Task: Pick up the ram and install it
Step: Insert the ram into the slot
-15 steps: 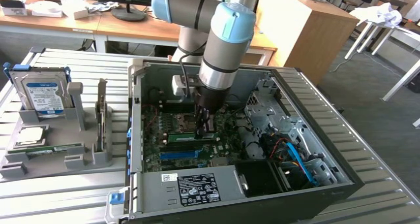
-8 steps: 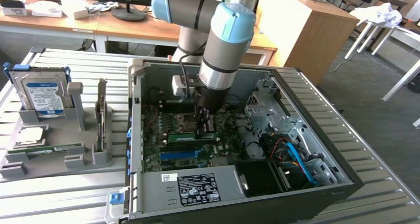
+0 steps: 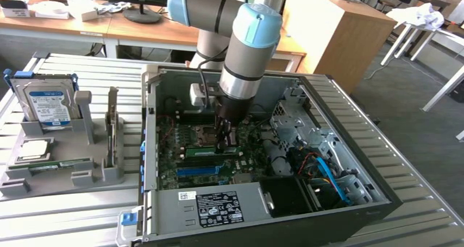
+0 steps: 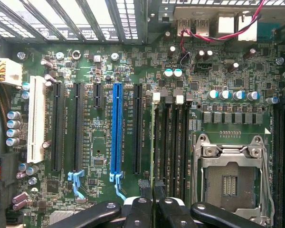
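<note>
Green ram [image 4: 154, 142], thin, edge-on

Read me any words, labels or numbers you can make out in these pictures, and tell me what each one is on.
Nothing reads clearly.
White-and-blue label on the silver hard drive: blurred.
Black sticker on the grey power supply box: too small.
White print beside the slots of the green motherboard: too small.

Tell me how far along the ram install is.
Done: the ram is picked up, the gripper shut on it. In hand: it hangs edge-on inside the case, along the memory slots beside the CPU socket. Left: seating it; I cannot tell whether it is pressed in.
</note>
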Tool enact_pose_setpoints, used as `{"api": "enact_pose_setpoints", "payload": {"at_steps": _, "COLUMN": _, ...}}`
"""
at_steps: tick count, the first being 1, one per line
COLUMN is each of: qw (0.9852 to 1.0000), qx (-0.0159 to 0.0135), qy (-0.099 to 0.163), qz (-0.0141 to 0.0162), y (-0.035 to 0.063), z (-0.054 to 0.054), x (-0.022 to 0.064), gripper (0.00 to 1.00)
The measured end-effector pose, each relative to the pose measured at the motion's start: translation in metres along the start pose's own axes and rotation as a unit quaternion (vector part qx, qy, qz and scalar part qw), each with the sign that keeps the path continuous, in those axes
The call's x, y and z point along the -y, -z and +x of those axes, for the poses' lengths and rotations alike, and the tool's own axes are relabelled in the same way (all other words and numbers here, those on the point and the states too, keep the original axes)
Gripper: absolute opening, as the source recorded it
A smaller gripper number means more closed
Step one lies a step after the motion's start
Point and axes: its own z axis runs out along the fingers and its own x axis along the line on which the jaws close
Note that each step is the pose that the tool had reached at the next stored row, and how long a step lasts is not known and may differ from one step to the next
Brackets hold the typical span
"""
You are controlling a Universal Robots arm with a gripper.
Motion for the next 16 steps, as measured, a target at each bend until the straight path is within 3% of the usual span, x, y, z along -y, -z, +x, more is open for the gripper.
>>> {"api": "enact_pose_setpoints", "payload": {"at_steps": 16, "qw": 1.0000, "qx": 0.0011, "qy": -0.001, "qz": -0.0002, "y": -0.0003, "z": 0.0001, "x": 0.0014, "gripper": 0.13}}
